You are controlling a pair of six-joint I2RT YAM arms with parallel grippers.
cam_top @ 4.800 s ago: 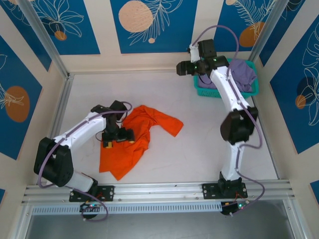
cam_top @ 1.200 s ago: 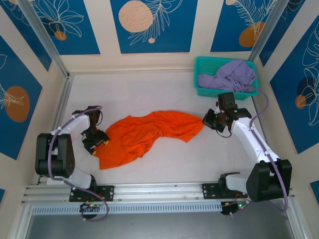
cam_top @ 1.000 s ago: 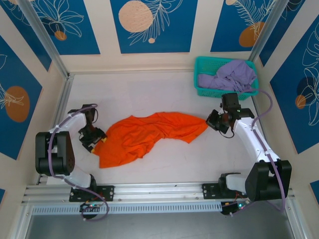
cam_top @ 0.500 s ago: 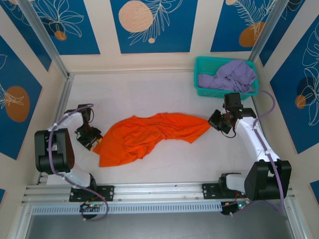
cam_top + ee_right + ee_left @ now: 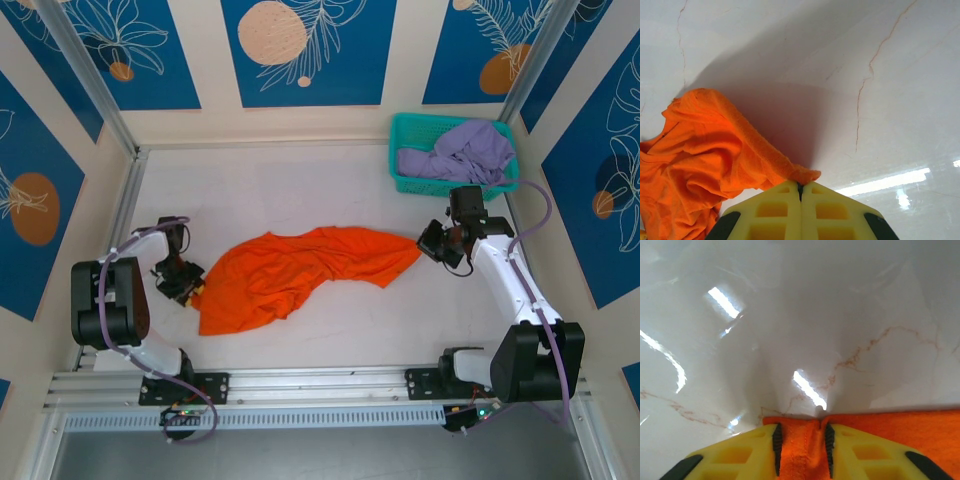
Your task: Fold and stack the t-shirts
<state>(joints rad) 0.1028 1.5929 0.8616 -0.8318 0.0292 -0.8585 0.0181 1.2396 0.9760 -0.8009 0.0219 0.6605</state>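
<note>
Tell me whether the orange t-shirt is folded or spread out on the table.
Not folded. The orange t-shirt lies stretched and rumpled across the table, one end between the left gripper's closing fingers and the other pinched by the right gripper.

high rear overhead, two low wrist close-ups, orange t-shirt (image 5: 290, 275) in all

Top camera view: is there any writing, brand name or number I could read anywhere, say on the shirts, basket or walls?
None can be read.
The orange t-shirt, lavender t-shirt and teal basket are plain.
The blue wall panels carry only leaf and circle drawings.
The left claw and right claw show bare yellow plastic, no lettering.
</note>
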